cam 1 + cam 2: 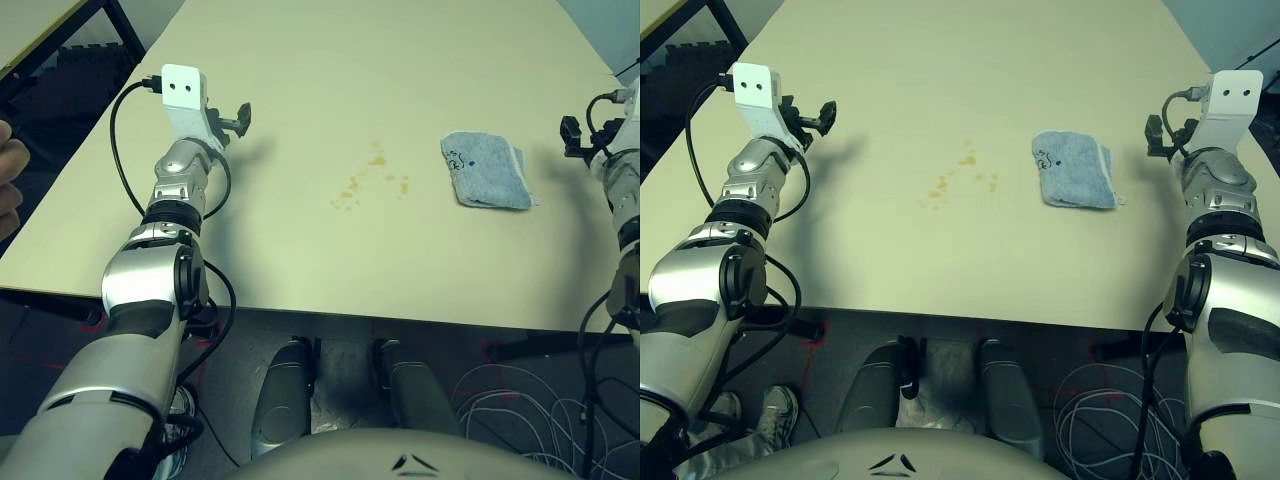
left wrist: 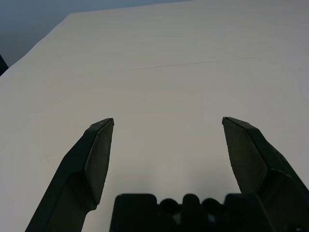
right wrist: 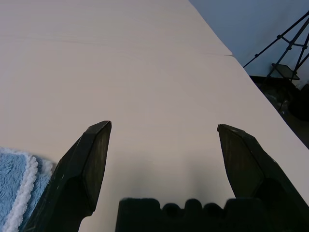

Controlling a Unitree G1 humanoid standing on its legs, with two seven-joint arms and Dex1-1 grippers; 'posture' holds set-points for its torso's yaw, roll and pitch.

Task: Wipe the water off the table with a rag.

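Head views show the rag [image 1: 1074,170] beside the water [image 1: 958,176] on the worktop [image 1: 940,60]; wrist views reveal left gripper [image 2: 166,126] and right gripper [image 3: 161,130] jaws spread wide, empty

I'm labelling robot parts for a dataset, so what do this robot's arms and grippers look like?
Both arms are silver-grey segmented shells with black joints and black cables looping alongside. Each wrist carries a white box-shaped camera mount with two small dark holes. The left gripper and right gripper each have two black, wedge-shaped fingers tapering to blunt tips.

The table [image 1: 940,60] bears the rag [image 1: 1074,170] beside what looks like water [image 1: 958,175].
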